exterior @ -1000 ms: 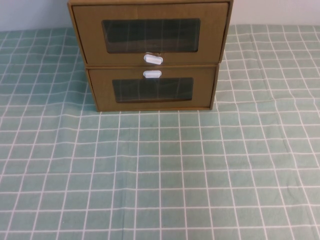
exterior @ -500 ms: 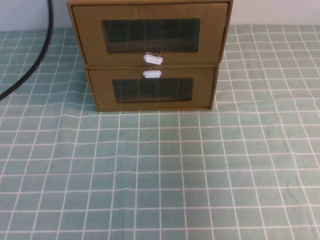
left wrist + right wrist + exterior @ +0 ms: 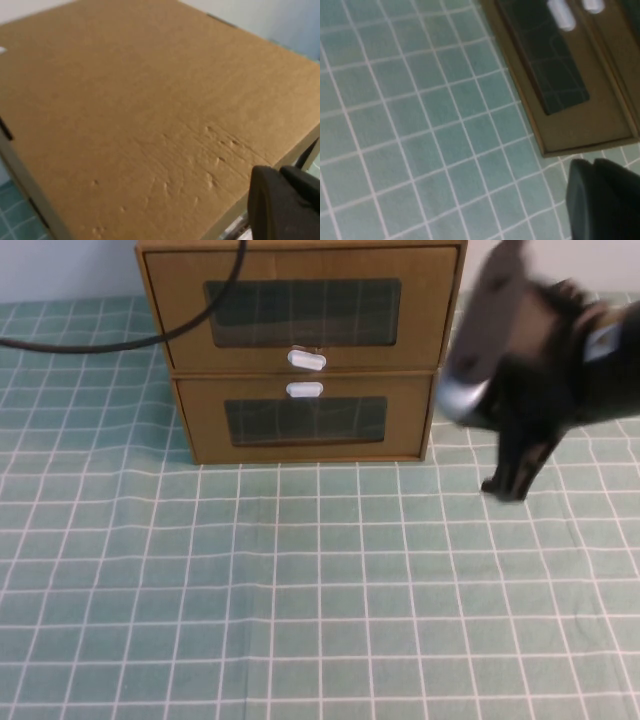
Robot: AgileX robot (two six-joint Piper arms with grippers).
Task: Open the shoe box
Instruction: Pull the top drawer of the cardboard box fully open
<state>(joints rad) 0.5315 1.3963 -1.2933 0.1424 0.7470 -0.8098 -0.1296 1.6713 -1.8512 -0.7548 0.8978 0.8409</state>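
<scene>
Shoe box (image 3: 300, 365) sits at 12 o'clock on the green checked worktop (image 3: 300, 590), two stacked drawers, both shut. White upper handle (image 3: 306, 359) and lower handle (image 3: 304, 389) untouched. New since half a second ago: the right arm has swung in from 3 o'clock. The right gripper (image 3: 512, 480), fingers together, points down just off the box's 4 o'clock corner, holding nothing. Black cable (image 3: 120, 343) now drapes across from 10 o'clock. Left gripper (image 3: 280, 200) hovers over the box top, out of the high view; its state cannot be told. Judgement: approach only; opening not begun, handle still to reach.
</scene>
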